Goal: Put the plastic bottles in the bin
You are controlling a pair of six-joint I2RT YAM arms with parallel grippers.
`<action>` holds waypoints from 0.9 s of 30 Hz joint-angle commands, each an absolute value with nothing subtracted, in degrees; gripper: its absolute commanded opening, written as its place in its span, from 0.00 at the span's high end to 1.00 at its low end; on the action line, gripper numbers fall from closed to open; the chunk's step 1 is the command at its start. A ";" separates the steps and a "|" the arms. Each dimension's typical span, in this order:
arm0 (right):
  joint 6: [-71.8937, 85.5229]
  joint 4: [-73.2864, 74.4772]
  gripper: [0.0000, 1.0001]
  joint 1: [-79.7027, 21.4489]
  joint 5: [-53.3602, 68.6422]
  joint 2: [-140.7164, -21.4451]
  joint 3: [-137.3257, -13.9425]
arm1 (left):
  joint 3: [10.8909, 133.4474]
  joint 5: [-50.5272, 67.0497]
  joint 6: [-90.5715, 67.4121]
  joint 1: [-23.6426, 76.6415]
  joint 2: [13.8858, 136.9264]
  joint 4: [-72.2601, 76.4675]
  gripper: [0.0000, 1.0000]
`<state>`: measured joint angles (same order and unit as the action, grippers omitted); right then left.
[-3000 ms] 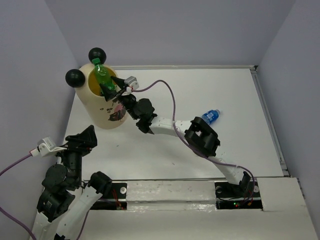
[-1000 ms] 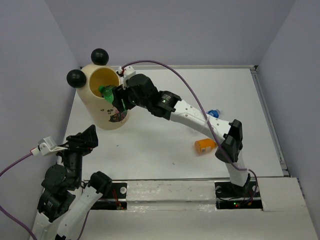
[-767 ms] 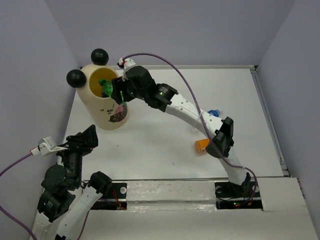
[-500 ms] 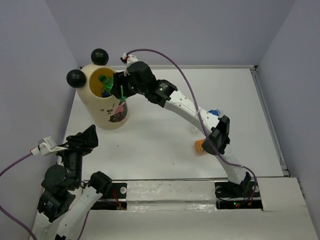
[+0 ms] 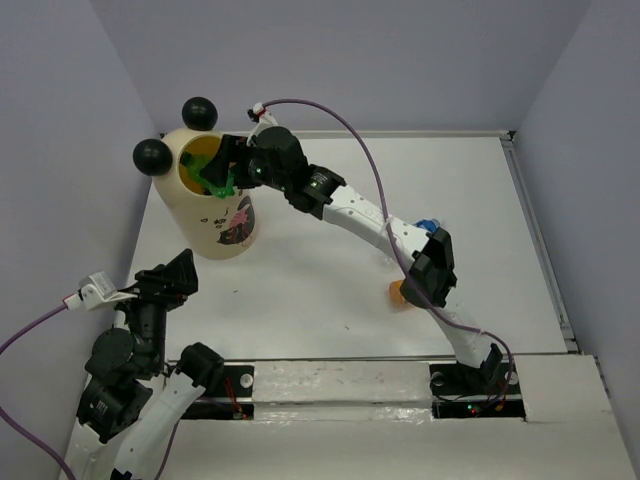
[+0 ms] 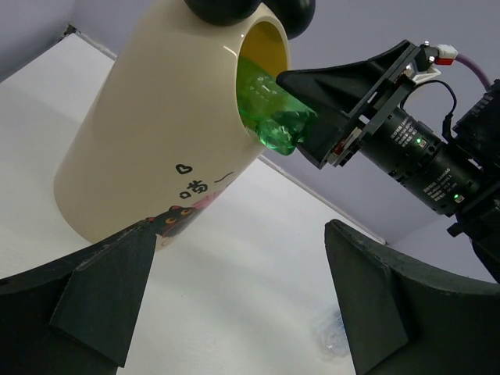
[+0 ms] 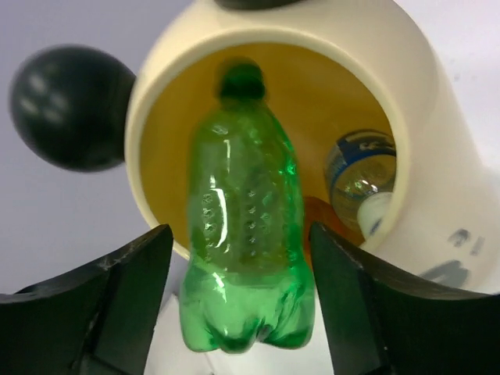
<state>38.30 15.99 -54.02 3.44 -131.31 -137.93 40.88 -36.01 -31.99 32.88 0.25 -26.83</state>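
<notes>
The cream bin (image 5: 222, 228) stands at the far left of the table, with two black ball ears (image 5: 199, 112). My right gripper (image 5: 222, 168) is at the bin's mouth. In the right wrist view its jaws (image 7: 242, 312) stand apart around the base of the green bottle (image 7: 246, 226), with a small gap on the left side. The bottle points neck-first into the bin (image 7: 406, 94). A clear bottle with a blue label (image 7: 359, 183) and something orange (image 7: 316, 215) lie inside. My left gripper (image 5: 170, 275) is open and empty, high at the near left.
A clear blue-capped bottle (image 5: 428, 224) and an orange bottle (image 5: 397, 292) lie on the table, partly hidden under my right arm. Grey walls stand behind the bin and to its left. In the left wrist view the green bottle's base (image 6: 273, 125) sticks out of the bin (image 6: 156, 141).
My right gripper has stayed with the green bottle at the bin's mouth, and its jaws have spread off the bottle. The left arm has not moved.
</notes>
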 commanded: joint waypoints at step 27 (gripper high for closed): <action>44.82 19.23 0.00 -28.49 -33.32 -61.71 -48.17 | 39.90 -34.01 -29.36 34.80 -9.93 -22.50 0.01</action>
<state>44.05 9.61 -30.63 -25.87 -66.19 -51.57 40.16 -34.46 -30.59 34.00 0.25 -25.54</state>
